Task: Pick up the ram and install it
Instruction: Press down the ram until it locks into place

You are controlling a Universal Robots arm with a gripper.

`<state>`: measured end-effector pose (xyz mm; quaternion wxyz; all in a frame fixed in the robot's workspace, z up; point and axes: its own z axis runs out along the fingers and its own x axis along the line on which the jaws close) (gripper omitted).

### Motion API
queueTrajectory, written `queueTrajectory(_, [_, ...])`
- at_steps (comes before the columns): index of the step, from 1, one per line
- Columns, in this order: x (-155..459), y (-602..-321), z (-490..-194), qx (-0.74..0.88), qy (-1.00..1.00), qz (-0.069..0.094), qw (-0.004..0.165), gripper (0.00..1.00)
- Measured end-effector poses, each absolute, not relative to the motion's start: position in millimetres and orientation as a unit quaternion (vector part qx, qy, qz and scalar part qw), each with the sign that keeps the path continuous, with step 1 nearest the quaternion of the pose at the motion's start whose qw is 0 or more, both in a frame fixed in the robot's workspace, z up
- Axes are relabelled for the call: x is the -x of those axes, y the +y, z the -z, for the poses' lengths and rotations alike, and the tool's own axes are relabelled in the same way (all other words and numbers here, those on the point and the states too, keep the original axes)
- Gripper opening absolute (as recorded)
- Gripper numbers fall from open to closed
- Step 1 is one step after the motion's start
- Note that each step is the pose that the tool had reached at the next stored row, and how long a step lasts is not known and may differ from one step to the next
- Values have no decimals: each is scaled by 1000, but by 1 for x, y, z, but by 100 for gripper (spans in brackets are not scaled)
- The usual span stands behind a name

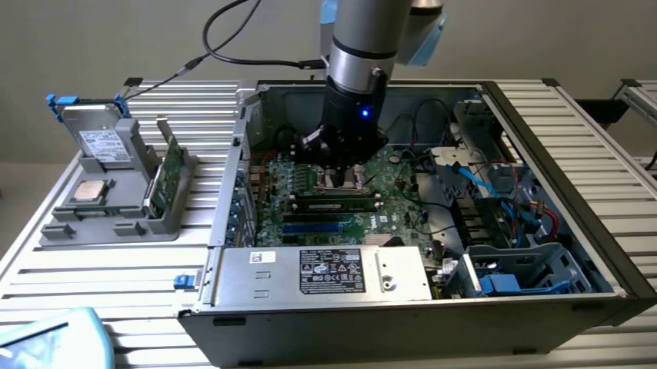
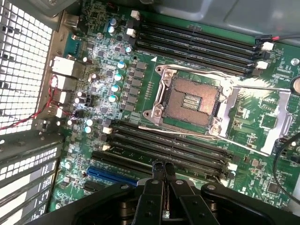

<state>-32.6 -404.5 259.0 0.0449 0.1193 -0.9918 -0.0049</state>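
Ram seated beside the CPU socket looks stiff, edge-grip only; my gripper hovers closed, empty.

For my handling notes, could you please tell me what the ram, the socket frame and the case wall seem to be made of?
Ram: dark circuit board, matte, with a pale label; likely fibreglass laminate.
Socket frame: bright silvery metal, glossy glints, probably plated steel.
Case wall: pale grey sheet metal, punched grid of holes with light through them.
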Motion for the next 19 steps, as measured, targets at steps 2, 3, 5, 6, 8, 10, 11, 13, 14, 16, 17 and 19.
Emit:
queueTrajectory(2, [33,-404,-259,-114,-993,5,40,11])
queueTrajectory(3, [33,-404,-259,-110,-993,4,37,11])
queueTrajectory(5, [33,-404,-259,-102,-994,4,33,11])
queueTrajectory(6, [33,-404,-259,-97,-995,3,31,11])
queueTrajectory(8, [33,-404,-259,-88,-996,2,28,11])
queueTrajectory(10, [33,-404,-259,-79,-997,1,25,11])
queueTrajectory(11, [33,-404,-259,-74,-997,0,24,11])
queueTrajectory(13, [32,-404,-259,-64,-998,-2,23,11])
queueTrajectory(14, [33,-404,-259,-59,-998,-3,23,11])
queueTrajectory(16, [33,-404,-259,-49,-999,-5,23,11])
queueTrajectory(17, [33,-404,-259,-43,-999,-6,23,11])
queueTrajectory(19, [33,-404,-259,-32,-999,-7,23,11])
